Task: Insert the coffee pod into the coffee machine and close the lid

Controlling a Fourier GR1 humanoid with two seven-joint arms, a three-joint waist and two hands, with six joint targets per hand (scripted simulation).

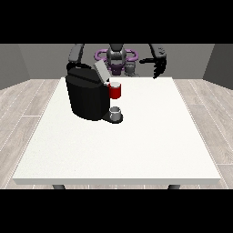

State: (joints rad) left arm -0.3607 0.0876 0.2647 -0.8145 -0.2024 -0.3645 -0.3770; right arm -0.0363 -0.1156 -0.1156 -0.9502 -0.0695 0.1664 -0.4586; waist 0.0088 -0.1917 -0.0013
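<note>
The black coffee machine [86, 95] stands on the white table [136, 145] at the back left. Its grey lid [100, 71] is tilted up, open. Below the lid sits the red pod holder [115, 92], and a small pale shape at its top edge [112, 84] may be the coffee pod. A grey cup [116, 111] rests on the machine's base under the holder. The hand at the view's right [159, 66] hangs in the air over the table's back edge, fingers relaxed and pointing down, holding nothing. The hand at the view's left [69, 67] is mostly hidden behind the machine's top.
The robot's torso [116, 59] stands behind the table's far edge. Wooden floor surrounds the table.
</note>
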